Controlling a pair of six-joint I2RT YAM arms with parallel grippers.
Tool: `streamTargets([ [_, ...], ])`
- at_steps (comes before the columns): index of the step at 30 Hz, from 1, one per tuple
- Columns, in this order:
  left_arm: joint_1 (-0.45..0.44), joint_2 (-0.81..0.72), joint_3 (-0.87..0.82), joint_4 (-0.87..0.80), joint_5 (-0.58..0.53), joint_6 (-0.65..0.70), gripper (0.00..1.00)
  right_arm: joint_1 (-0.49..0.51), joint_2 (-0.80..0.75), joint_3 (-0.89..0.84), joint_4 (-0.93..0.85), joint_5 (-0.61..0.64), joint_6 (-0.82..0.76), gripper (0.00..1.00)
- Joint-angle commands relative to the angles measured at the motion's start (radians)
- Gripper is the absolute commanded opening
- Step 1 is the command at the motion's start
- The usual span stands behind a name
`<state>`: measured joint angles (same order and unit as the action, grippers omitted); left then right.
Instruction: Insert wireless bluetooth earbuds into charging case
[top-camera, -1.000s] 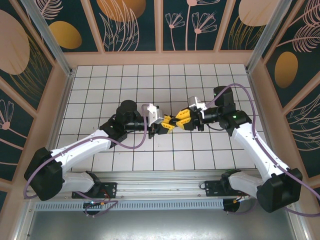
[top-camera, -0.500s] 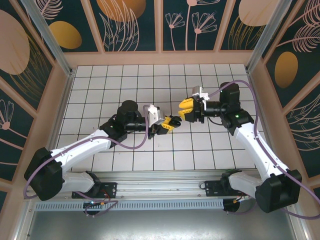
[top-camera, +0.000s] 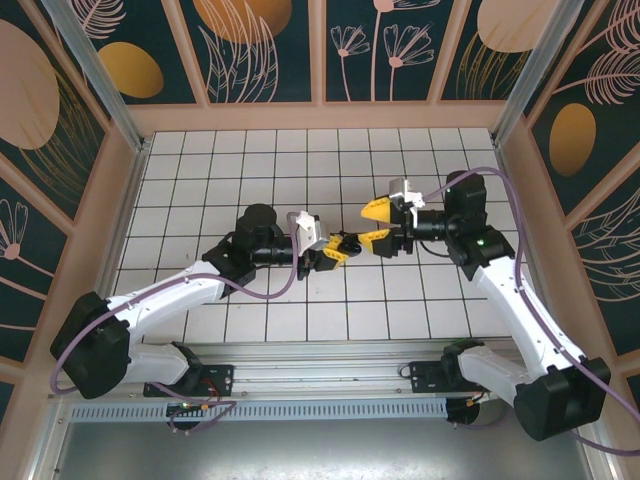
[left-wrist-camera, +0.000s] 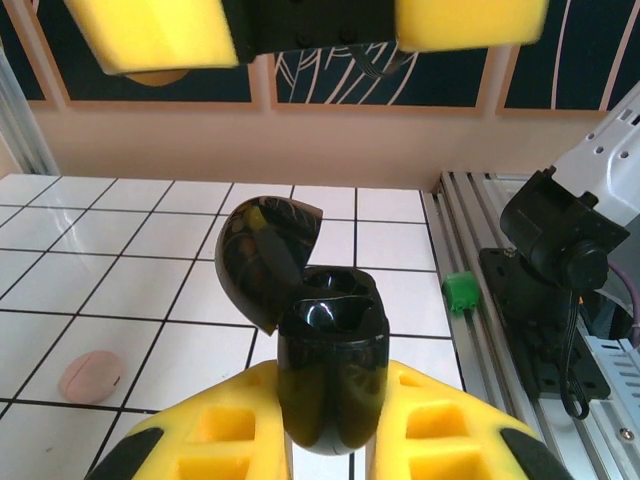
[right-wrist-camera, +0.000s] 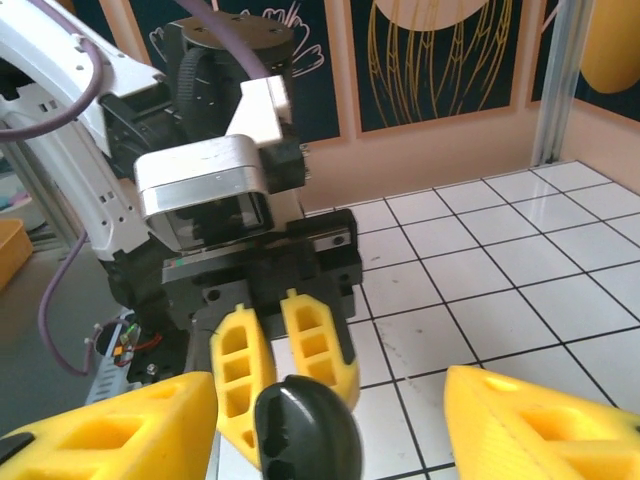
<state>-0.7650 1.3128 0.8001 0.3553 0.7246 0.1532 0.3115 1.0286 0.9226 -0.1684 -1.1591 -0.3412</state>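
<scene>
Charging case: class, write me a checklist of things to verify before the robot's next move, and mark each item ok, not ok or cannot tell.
1. Charging case held firmly: ok. The left claw is shut on its body.
2. Lid open: ok. It is swung up and back.
3. Right claw carrying an earbud: not ok. It is open with nothing between its fingers.
4. Wells inside the case free: cannot tell. The inside is too dark.
5. Pale pink piece on the table is an earbud: cannot tell. Its shape is blurred.
</scene>
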Motion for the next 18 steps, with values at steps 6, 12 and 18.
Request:
streamTargets([
  [6, -0.003, 0.005, 0.010, 0.077, 0.048, -0.028, 0.14, 0.012, 0.024, -0.012, -0.041, -0.065, -0.035, 0.63],
  [12, -0.003, 0.004, 0.017, 0.089, 0.056, -0.037, 0.14, 0.015, 0.063, 0.018, -0.095, -0.091, -0.081, 0.61],
  [18, -0.002, 0.001, 0.022, 0.097, 0.069, -0.039, 0.14, 0.017, 0.082, 0.016, -0.050, -0.099, -0.058, 0.59],
])
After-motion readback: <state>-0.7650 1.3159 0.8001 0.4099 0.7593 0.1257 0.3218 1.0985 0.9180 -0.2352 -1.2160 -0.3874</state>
